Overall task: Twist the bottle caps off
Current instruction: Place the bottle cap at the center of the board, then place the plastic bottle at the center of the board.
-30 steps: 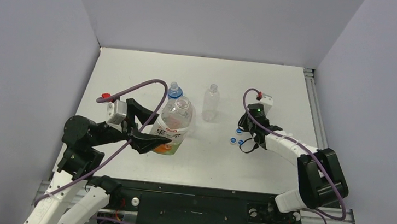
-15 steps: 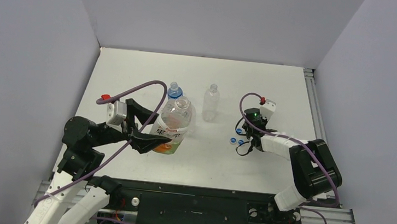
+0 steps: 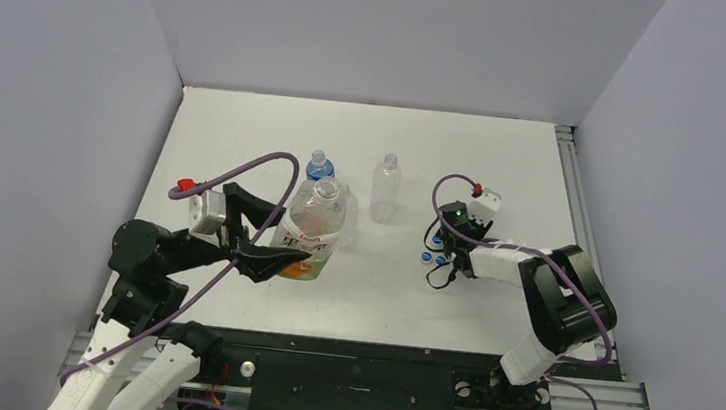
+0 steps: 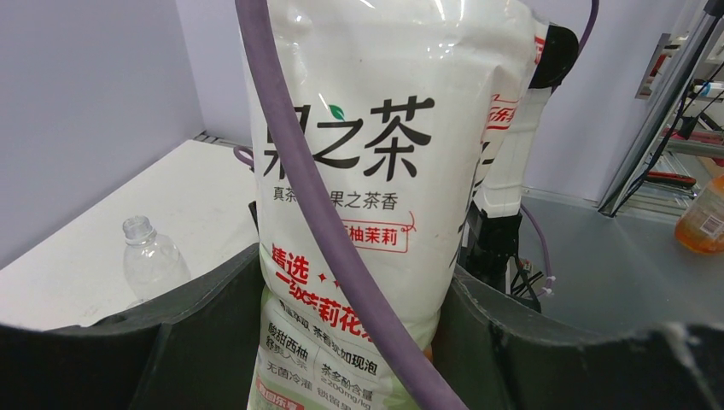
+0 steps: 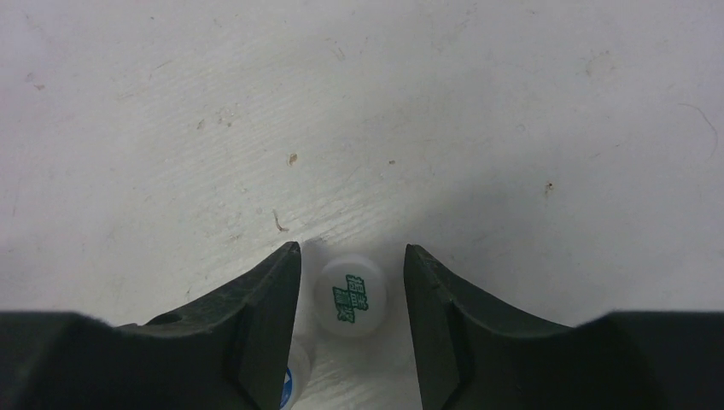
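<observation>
One blue-labelled bottle with no cap [image 3: 318, 158] is at the back, just behind the wide bottle [image 3: 315, 223]. The left gripper [image 4: 354, 282] has both fingers clamped on that wide bottle's label, holding it tilted with its mouth bare. I can't tell what's inside. Over to the right gripper [image 5: 352, 256]: it slants down at the table [image 5: 512, 128], jaws a little apart, with the white cap [image 5: 350, 296] lying flat between them. There's a sliver of daylight on either side, so it grips nothing. A loose blue cap [image 5: 290, 380] sits just beside it. The plain bottle [image 3: 386, 189], uncapped and seemingly empty, stands between the right gripper and the blue-labelled one. The left arm looks nearer the blue-labelled bottle.
</observation>
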Motion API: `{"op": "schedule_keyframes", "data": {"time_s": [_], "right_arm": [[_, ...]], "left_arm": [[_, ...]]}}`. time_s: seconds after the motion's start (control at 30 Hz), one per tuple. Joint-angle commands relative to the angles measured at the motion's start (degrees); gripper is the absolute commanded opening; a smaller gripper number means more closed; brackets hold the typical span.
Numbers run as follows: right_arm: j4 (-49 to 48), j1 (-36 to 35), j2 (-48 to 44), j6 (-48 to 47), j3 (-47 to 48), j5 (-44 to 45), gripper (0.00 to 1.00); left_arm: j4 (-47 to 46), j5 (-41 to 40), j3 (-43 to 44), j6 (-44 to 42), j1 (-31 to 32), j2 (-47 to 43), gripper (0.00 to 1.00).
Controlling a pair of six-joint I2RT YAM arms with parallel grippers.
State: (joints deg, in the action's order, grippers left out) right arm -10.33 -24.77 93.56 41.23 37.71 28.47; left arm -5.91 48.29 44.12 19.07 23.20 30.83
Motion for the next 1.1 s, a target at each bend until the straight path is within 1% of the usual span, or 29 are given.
{"op": "schedule_keyframes", "data": {"time_s": [0.0, 0.07, 0.13, 0.23, 0.37, 0.43, 0.47, 0.5, 0.53, 0.6, 0.63, 0.67, 0.7, 0.73, 0.77, 0.8, 0.83, 0.87, 0.97, 1.07], "right_arm": [[0.64, -1.45, -1.85, 1.36, 0.39, 1.92, 0.49], [2.05, -2.20, -4.00, 0.21, 1.14, 2.65, 0.56], [3.87, -2.81, -6.60, -0.81, 1.93, 3.44, 0.59], [6.58, -2.99, -11.33, -1.97, 3.02, 4.25, 0.60], [10.72, -3.75, -22.33, -5.63, 6.15, 3.91, 0.60], [14.71, -6.43, -29.99, -9.57, 12.00, 3.63, 0.59], [15.73, -8.49, -31.41, -12.14, 13.86, 3.14, 0.59], [17.28, -9.39, -33.83, -13.28, 17.54, 0.55, 0.59], [17.67, -10.57, -34.82, -15.15, 19.18, -1.66, 0.59], [18.12, -11.58, -37.18, -16.98, 23.25, -13.96, 0.60], [17.68, -11.73, -38.35, -17.66, 25.32, -17.52, 0.60], [17.30, -11.93, -38.89, -17.84, 26.28, -24.68, 0.60], [15.59, -12.15, -39.72, -17.65, 27.52, -29.08, 0.61], [14.28, -12.23, -40.14, -17.18, 27.86, -36.49, 0.62], [10.48, -12.62, -40.81, -15.55, 28.32, -39.95, 0.65], [8.43, -12.82, -40.95, -14.64, 28.39, -45.64, 0.67], [4.34, -13.52, -40.90, -12.70, 28.73, -49.00, 0.71], [2.76, -14.15, -40.64, -11.94, 29.44, -51.86, 0.72], [-1.74, -18.23, -37.73, -10.86, 31.72, -54.86, 0.75], [-1.90, -22.50, -34.23, -12.70, 35.75, -56.57, 0.76]], "left_arm": [[-1.36, -3.61, -0.26, -0.38, 0.00, -0.29, 0.00], [-1.38, -3.71, -0.33, -0.27, 0.00, -0.34, 0.00], [-1.38, -3.76, -0.55, -0.19, 0.00, -0.49, 0.00], [-1.59, -4.04, -0.81, 0.03, 0.05, -0.73, 0.00], [-2.08, -4.78, -1.08, 0.53, 0.05, -0.89, 0.00], [-2.18, -4.87, -1.21, 0.70, 0.03, -0.77, 0.00], [-2.22, -4.83, -1.22, 0.68, 0.02, -0.73, 0.00], [-2.23, -4.60, -1.18, 0.69, 0.07, -0.36, 0.00], [-2.29, -4.47, -1.20, 0.70, 0.04, -0.26, 0.00], [-2.61, -4.66, -1.52, 0.67, 0.04, 0.06, 0.00], [-2.96, -4.94, -1.85, 0.82, 0.08, -0.01, 0.00], [-3.23, -5.38, -2.02, 1.09, 0.02, -0.08, 0.00], [-3.27, -5.48, -2.15, 1.20, 0.01, -0.18, 0.00], [-3.31, -5.73, -2.26, 1.21, 0.05, -0.21, 0.00], [-3.31, -5.87, -2.36, 1.22, 0.03, -0.24, 0.00], [-3.25, -6.11, -2.41, 1.23, 0.01, -0.24, 0.00], [-3.28, -6.24, -2.45, 1.28, 0.00, -0.13, 0.00], [-3.40, -6.40, -2.54, 1.30, 0.00, 0.03, 0.00], [-3.71, -6.28, -2.71, 1.66, 0.01, 0.38, 0.00], [-3.79, -5.99, -2.92, 1.56, 0.09, 0.62, 0.00]]}}
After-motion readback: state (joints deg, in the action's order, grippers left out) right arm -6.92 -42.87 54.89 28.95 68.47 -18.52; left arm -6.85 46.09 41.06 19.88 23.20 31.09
